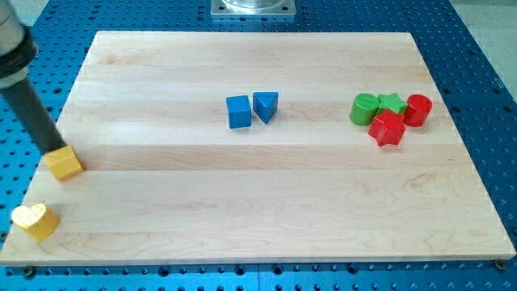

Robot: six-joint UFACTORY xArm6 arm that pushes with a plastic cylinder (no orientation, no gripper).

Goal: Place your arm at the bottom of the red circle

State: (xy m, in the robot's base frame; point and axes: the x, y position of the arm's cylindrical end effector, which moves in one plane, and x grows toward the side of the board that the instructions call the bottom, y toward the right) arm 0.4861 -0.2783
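The wooden board point(266, 218) carries no readable writing, and bare wood spreads wide below the right-hand cluster. My tip point(55, 150) touches the yellow cube point(64, 163) at the board's left edge, far from the blocks at right. The red circle point(418, 109), a round block with no evident long axis, stands far right, touching the green star point(393, 101) and red star point(388, 128), near the green circle point(364, 108).

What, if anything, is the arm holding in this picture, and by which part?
Nothing is held. The arm ends in a rod; my tip only meets the top edge of the yellow block, far from the red circle.
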